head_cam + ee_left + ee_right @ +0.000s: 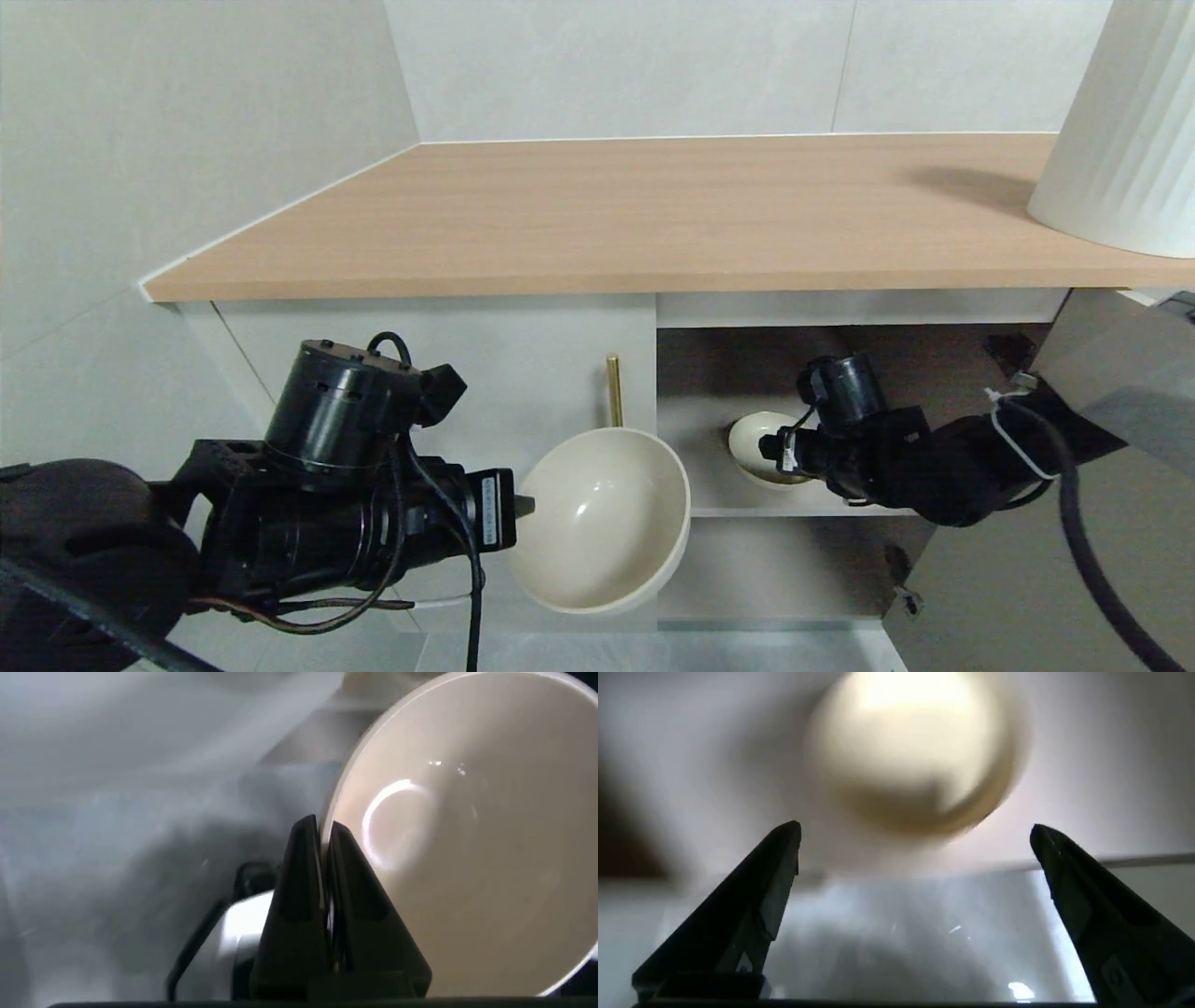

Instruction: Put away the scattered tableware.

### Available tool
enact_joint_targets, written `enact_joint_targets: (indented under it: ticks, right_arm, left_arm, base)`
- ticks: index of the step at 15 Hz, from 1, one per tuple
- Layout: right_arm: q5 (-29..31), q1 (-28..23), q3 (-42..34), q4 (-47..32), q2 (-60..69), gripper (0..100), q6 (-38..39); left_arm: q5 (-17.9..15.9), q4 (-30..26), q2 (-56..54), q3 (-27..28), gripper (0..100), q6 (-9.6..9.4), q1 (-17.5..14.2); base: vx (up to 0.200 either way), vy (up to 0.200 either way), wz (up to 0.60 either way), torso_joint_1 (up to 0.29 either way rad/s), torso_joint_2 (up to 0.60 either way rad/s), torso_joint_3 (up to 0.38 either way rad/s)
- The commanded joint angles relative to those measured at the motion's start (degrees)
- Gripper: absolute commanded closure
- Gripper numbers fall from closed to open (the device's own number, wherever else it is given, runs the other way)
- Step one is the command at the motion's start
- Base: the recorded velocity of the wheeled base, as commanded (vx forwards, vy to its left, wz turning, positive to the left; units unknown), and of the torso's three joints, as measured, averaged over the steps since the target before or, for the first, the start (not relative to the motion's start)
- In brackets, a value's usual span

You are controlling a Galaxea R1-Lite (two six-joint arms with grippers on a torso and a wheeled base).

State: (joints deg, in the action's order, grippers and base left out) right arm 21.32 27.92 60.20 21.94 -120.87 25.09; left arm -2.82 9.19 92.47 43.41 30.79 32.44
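Note:
A large cream bowl (602, 518) hangs tilted on its side in front of the cabinet, its opening facing me. My left gripper (523, 506) is shut on its rim; in the left wrist view the fingers (322, 826) pinch the rim of the bowl (476, 831). A smaller cream bowl (754, 439) rests on the shelf (709, 495) inside the open cabinet. My right gripper (770, 453) is just in front of it. In the right wrist view this gripper (915, 833) stands open, with the small bowl (920, 756) just beyond its fingertips, not touching.
The wooden countertop (653, 215) runs above the cabinet, with a tall white ribbed vessel (1130, 131) at its right end. The left cabinet door (448, 355) is closed and has a gold handle (614, 390). The right door (1111, 373) stands open beside my right arm.

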Motion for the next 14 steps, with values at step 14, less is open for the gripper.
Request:
enact_joint_targets:
  ticks: [14]
  right_arm:
    - [-17.63, 16.91, -12.65, -12.28, 20.15, 0, -7.6]
  left_arm:
    - [12.22, -1.11, 13.97, 0.53, 100, -2.23, 9.4]
  base:
    - [0.0, 0.0, 0.0, 0.0, 0.0, 0.0]
